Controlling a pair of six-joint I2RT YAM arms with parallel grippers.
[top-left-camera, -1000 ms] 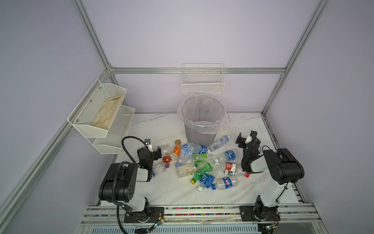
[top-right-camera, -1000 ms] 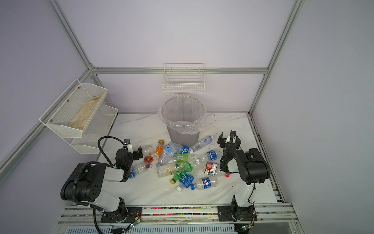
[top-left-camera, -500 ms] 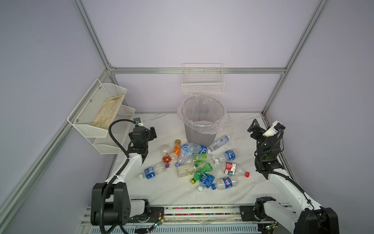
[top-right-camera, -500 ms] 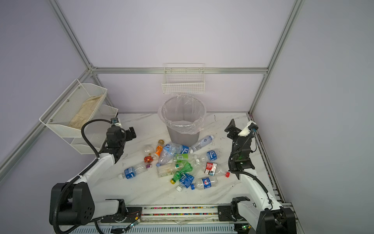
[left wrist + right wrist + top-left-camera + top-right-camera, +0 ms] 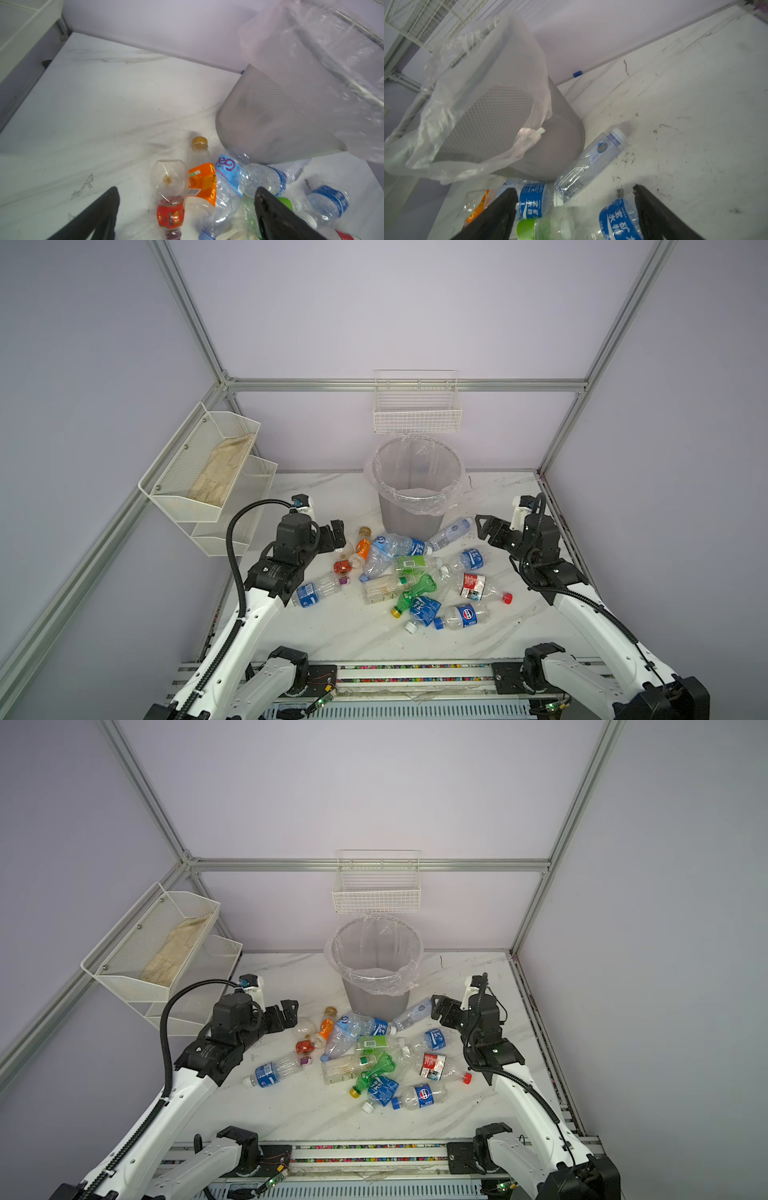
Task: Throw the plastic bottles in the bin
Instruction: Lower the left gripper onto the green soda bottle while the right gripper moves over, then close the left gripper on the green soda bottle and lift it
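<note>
Several plastic bottles (image 5: 399,572) (image 5: 361,1052) lie in a heap on the marble table, just in front of the grey bin (image 5: 409,518) (image 5: 376,1002) with its clear liner. My left gripper (image 5: 332,536) (image 5: 286,1013) hangs open at the heap's left edge. In the left wrist view the left gripper (image 5: 186,189) frames a red-labelled bottle (image 5: 170,214) and an orange-labelled one (image 5: 202,182). My right gripper (image 5: 482,526) (image 5: 436,1006) is open at the right edge. In the right wrist view the right gripper (image 5: 574,188) is above a clear bottle (image 5: 589,158) leaning on the bin and a blue-labelled bottle (image 5: 618,220). Neither gripper holds anything.
A white wire basket (image 5: 417,414) hangs on the back wall right above the bin. A two-tier mesh shelf (image 5: 208,472) with a cloth in it juts out from the left wall beside my left arm. A white cap (image 5: 410,627) is on the crushed blue-labelled bottle at the front.
Both arms have unfolded from low at the front, risen, and now reach in towards the heap from either side. The right jaws have narrowed slightly. The bottles have not moved.
</note>
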